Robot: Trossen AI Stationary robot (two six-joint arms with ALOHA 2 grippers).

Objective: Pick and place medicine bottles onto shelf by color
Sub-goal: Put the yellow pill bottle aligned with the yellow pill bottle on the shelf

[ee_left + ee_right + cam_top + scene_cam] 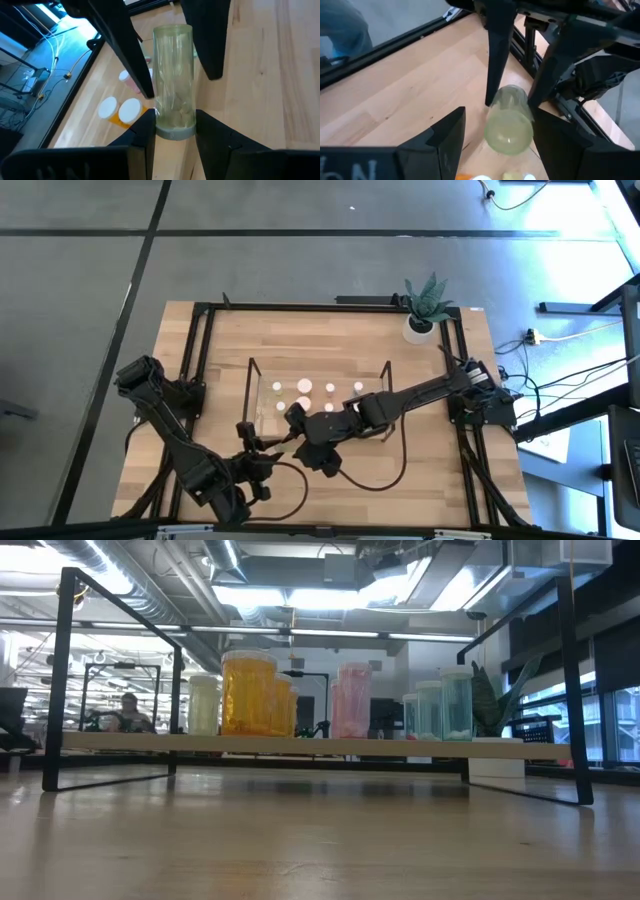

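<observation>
A green-tinted medicine bottle (173,75) hangs above the table in front of the shelf (320,363), a clear rack with thin dark edges. My left gripper (174,135) is shut on it, reaching in from the near left (268,448). My right gripper (500,115) comes from the table's right (292,435) and is open. Its fingers (131,55) stand on either side of the bottle's base end (509,131); I cannot tell whether they touch it. Blue (203,705), orange (248,693), pink (352,700) and green (445,708) bottles stand on the shelf's board. My left gripper pinches the green bottle's cap end (175,133) between its two fingers (142,132). The bottle sticks out beyond the fingertips, in line with them, toward my right gripper. It is lifted clear of the table and slants a little downward.
A potted plant in a white pot (420,328) stands at the far right corner. A black metal frame (200,360) runs round the tabletop. A dark cable (370,480) loops over the near part of the table. Bare wood lies in front of the shelf (320,830).
</observation>
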